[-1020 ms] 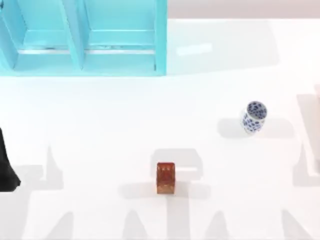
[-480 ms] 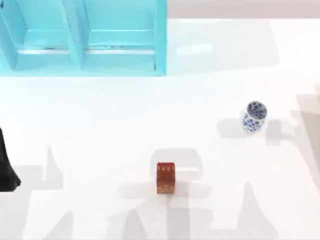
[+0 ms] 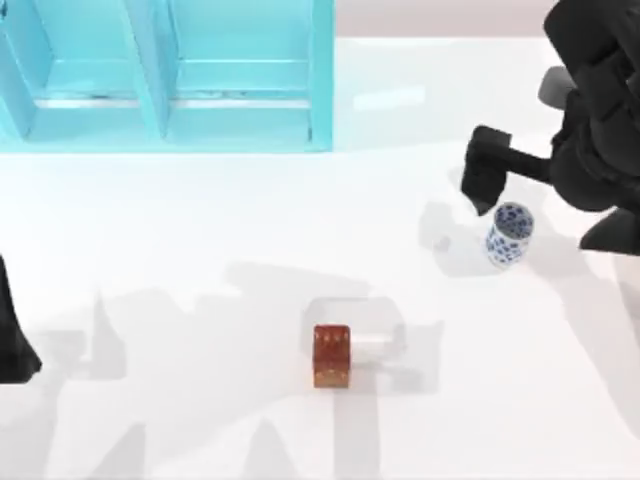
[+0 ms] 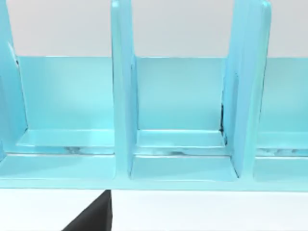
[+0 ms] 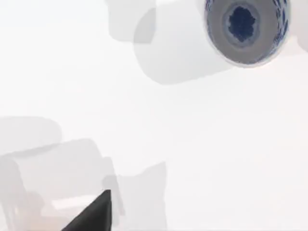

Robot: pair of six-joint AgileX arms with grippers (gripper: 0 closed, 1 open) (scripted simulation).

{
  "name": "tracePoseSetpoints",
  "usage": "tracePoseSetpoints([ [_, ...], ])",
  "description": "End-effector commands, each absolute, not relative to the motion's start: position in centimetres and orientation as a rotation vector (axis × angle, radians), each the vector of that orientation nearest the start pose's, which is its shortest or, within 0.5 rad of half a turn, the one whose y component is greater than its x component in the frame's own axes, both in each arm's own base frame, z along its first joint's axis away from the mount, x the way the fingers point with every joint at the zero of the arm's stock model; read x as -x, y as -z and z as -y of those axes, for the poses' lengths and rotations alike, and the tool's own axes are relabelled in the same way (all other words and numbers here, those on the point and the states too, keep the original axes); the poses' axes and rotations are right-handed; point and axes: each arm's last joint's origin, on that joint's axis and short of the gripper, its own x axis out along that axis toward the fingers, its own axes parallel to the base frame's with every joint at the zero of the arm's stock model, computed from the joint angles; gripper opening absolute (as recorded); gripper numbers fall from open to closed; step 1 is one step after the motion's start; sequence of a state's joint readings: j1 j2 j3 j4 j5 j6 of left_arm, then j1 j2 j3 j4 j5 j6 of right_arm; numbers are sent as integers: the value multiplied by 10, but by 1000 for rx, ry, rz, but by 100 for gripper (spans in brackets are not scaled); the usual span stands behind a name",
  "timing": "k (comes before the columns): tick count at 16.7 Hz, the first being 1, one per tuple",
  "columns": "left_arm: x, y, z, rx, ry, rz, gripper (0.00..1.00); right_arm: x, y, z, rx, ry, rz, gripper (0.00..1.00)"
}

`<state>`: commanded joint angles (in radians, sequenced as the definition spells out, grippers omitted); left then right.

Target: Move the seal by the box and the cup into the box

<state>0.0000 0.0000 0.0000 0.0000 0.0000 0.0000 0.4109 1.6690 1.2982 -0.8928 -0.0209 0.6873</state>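
Observation:
The seal (image 3: 331,355), a red-brown block with gold markings, stands alone on the white table near the front middle. The blue-patterned white cup (image 3: 509,234) stands upright to the right; the right wrist view looks down into its round rim (image 5: 246,30). My right gripper (image 3: 487,178) hangs just behind and mostly to the right of the cup, apart from it. The cyan box (image 3: 322,90) with upright dividers stands at the back left, and the left wrist view faces its compartments (image 4: 122,120). My left arm (image 3: 12,335) is parked at the left edge.
White table surface lies between the seal, the cup and the box. The bulk of the right arm (image 3: 600,120) reaches in over the back right corner, above the table.
The right arm has swung in from the back right, and its gripper now hangs beside the cup. Seal, cup and left arm have not moved.

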Motion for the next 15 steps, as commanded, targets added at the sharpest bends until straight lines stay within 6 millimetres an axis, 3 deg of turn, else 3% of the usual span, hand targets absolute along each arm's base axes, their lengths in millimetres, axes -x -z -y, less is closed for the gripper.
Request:
tracePoseSetpoints([
  [4, -106, -160, 1, 0, 0, 0, 100, -313, -214, -211, -218, 89, -1480, 100],
  [9, -106, -160, 1, 0, 0, 0, 100, -292, -201, -291, -71, 54, -1564, 100],
  [12, -106, -160, 1, 0, 0, 0, 100, -277, -200, -318, -20, 22, -1573, 100],
  [15, -106, -160, 1, 0, 0, 0, 100, -272, -202, -325, -8, 8, -1571, 100],
])
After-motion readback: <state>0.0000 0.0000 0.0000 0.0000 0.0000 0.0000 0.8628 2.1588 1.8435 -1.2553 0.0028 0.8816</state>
